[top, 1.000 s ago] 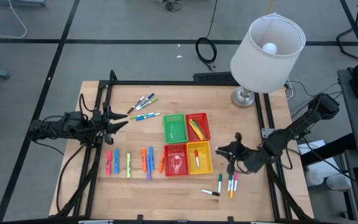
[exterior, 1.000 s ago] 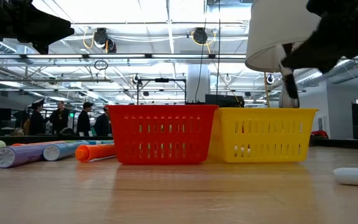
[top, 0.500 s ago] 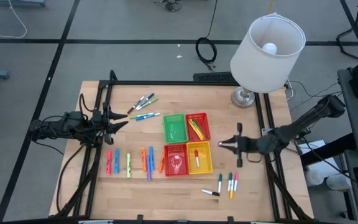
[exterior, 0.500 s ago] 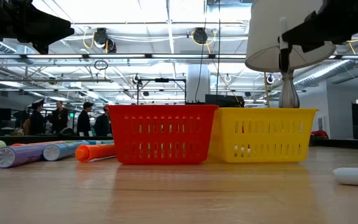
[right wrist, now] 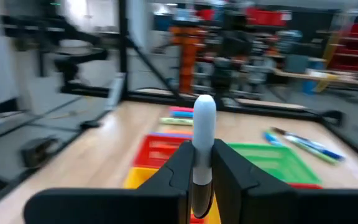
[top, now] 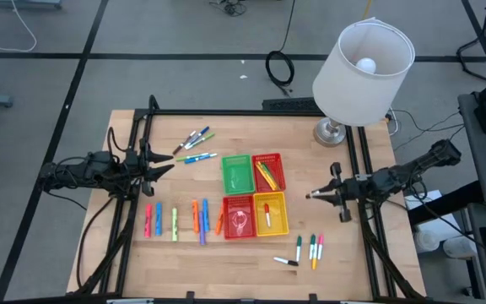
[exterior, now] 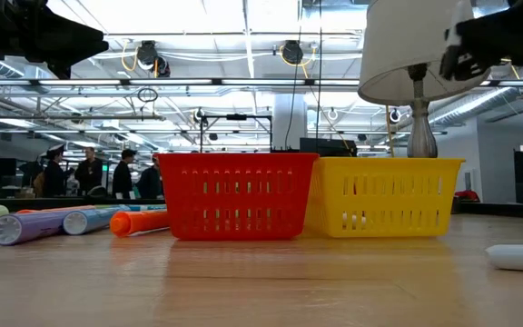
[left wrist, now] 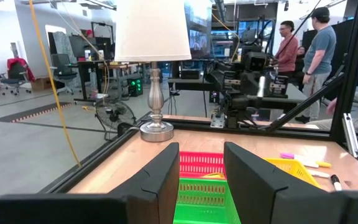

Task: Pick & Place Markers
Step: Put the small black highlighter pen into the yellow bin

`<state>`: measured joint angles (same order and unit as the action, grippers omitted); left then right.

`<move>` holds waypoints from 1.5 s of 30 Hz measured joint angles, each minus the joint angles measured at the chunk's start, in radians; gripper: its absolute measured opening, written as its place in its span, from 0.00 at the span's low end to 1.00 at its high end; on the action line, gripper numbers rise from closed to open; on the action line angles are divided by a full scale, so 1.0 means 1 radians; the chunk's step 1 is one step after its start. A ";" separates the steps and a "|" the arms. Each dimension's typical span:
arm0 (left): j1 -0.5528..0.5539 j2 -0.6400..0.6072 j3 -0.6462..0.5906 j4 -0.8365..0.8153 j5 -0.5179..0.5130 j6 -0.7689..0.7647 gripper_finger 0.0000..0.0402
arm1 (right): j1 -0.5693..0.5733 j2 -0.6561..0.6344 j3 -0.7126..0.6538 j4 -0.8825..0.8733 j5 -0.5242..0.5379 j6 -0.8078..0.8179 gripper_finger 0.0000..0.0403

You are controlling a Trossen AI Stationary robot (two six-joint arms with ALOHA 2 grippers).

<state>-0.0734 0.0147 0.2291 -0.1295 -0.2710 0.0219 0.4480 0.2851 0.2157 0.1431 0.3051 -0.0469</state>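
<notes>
White marker (right wrist: 203, 127) clamped upright between my right gripper (top: 312, 195) fingers, yellow basket (top: 277, 224) just ahead below, lamp (top: 361, 63) alongside, left gripper (top: 169, 163) parted, idle.

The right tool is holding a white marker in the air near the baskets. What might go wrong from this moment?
1. The right tool grips the white marker low on its body, so most of it sticks out past the fingers; it may tilt or slip.
2. The yellow basket is small and touches the red basket; a slightly off release may drop the marker in the wrong one or on the table.
3. The lamp stands close to the right arm, which may bump it.
</notes>
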 joint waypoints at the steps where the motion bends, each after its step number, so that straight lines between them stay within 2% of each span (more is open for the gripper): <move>1: 0.000 0.000 0.000 0.000 0.000 0.000 0.33 | 0.000 -0.005 0.000 -0.004 -0.033 0.000 0.08; 5: 0.000 0.000 0.000 0.000 0.000 0.000 0.33 | 0.000 -0.008 0.000 0.008 -0.101 0.002 0.08; 20: 0.000 0.000 0.000 0.000 0.000 0.000 0.33 | 0.000 0.005 0.000 -0.025 -0.094 0.048 0.08; 26: 0.000 0.000 0.000 0.000 0.000 0.000 0.33 | 0.000 0.041 0.001 0.069 -0.070 0.060 0.08; 32: 0.000 0.000 0.000 0.000 0.000 0.000 0.33 | 0.017 0.163 0.005 0.222 -0.098 0.033 0.08; 41: 0.000 0.000 0.000 0.000 0.000 0.000 0.33 | 0.019 0.423 0.137 0.219 -0.090 0.069 0.08; 45: 0.000 0.000 0.000 0.000 0.000 0.000 0.33 | 0.018 0.576 0.201 0.227 -0.039 0.069 0.08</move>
<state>-0.0732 0.0147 0.2291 -0.1298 -0.2714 0.0219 0.4658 0.8611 0.4168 0.3698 0.2659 0.0221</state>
